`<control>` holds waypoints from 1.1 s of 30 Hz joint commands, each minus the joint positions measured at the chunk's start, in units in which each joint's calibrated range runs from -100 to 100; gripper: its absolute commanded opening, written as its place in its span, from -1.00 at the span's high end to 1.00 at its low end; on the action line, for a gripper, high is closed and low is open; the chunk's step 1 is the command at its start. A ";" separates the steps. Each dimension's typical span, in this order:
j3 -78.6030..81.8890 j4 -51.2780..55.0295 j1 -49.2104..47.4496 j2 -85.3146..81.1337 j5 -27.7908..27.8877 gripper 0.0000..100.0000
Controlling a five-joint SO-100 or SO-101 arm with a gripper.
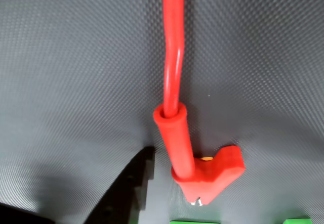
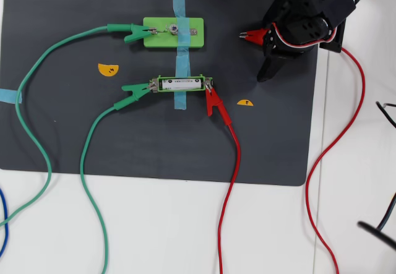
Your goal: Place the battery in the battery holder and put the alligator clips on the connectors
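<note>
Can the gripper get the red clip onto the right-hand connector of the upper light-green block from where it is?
Probably yes. In the overhead view the last red clip lies by the open gripper, level with the light-green block, and only bare dark mat lies between them. The right end of the block carries no clip.

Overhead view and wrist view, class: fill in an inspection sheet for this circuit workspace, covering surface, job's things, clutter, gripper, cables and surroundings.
Surface: dark grey mat on a white table.
Job's things: battery sits in the battery holder; a green clip and a red clip on its ends; second green clip on the light-green block.
Clutter: blue tape strip; two orange half-discs.
Gripper: gripper is open at the last red clip, short of the block.
Cables: green and red wires trail off the mat.
Surroundings: blue and black cables off the mat.
</note>
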 commanded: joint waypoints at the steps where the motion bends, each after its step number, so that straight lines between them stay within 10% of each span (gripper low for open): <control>1: 0.20 0.21 0.01 1.36 0.23 0.37; 6: 0.20 0.21 1.83 1.27 0.29 0.62; 33: 0.82 0.81 1.32 1.19 0.39 0.65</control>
